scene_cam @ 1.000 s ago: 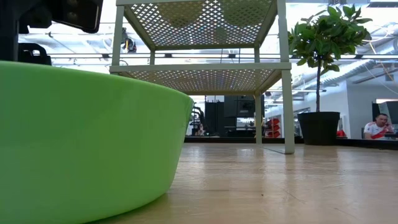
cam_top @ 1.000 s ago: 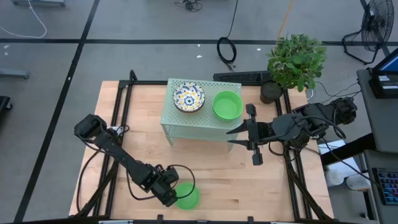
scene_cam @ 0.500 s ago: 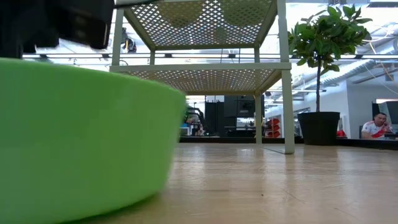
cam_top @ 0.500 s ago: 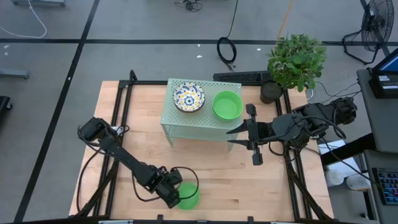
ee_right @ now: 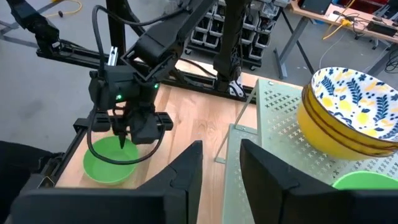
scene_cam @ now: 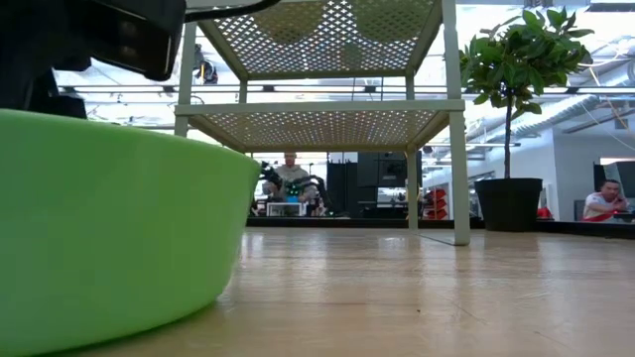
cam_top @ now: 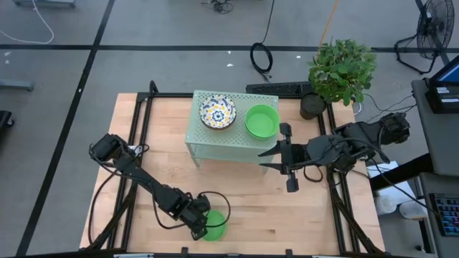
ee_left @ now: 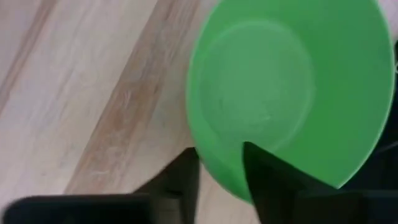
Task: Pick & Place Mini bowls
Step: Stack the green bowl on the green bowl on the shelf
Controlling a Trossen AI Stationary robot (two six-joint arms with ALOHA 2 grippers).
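Note:
A plain green mini bowl (cam_top: 214, 226) stands on the wooden table near its front edge and fills the left of the low view (scene_cam: 109, 228). My left gripper (ee_left: 219, 152) is down at this bowl's rim and closing on it. A pale green perforated stand (cam_top: 229, 136) at the back carries stacked blue-and-yellow patterned bowls (ee_right: 348, 112) and a second green bowl (cam_top: 262, 121). My right gripper (cam_top: 262, 159) hangs in the air beside the stand's right end, open, with nothing between its fingers (ee_right: 186, 180). My left gripper straddles the green bowl's wall at the rim (ee_left: 217, 171), on the side of the bowl toward the table's left. One finger (ee_left: 267, 177) is inside the bowl and the other (ee_left: 183, 180) outside. The fingers come steeply from above. The bowl's base is on the table.
A potted plant (cam_top: 341, 72) and a dark keyboard (cam_top: 280, 89) stand behind the stand. The stand's legs (scene_cam: 458, 129) leave a gap beneath its shelf. Bare wood lies between the stand and the front bowl. People sit in the room beyond the table (scene_cam: 600, 203).
My left gripper has sunk a little at the green bowl's rim. The bowl has slid a short way along the table toward its left edge, staying upright.

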